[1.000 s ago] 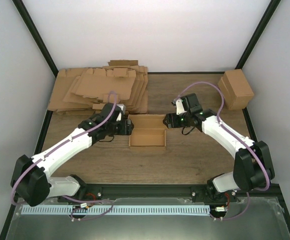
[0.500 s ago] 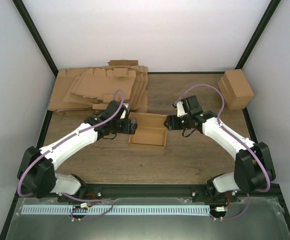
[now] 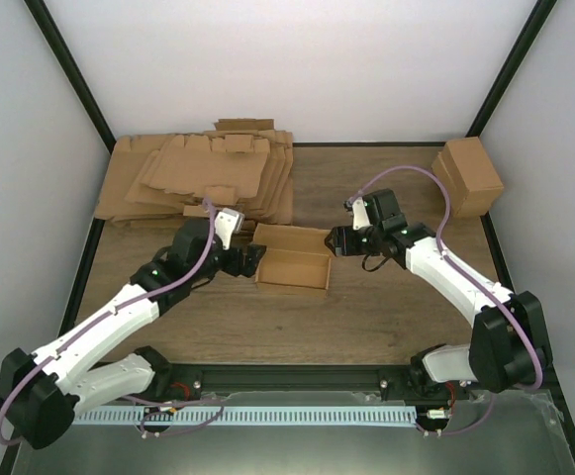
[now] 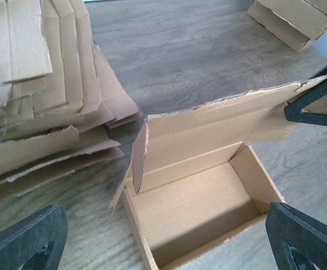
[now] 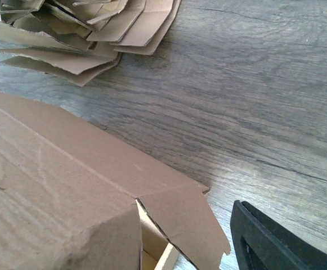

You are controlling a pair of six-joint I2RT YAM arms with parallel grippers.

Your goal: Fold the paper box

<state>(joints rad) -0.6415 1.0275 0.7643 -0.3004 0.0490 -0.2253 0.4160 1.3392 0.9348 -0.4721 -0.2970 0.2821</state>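
The paper box (image 3: 292, 265) sits open at the centre of the top view, lid raised. The left tool (image 3: 251, 259) gapes wide at its left end. Whether the right tool (image 3: 334, 240) at the lid's corner grips, I cannot tell.

No text, label, brand, number or sign can be read in any of the views. The paper box (image 3: 292, 269) is seen as plain brown cardboard, unprinted on the faces shown. The same is seen of the pile of cardboard sheets (image 3: 198, 178) and the other carton (image 3: 470, 176). Only wood grain is shown on the tabletop (image 3: 386, 307).
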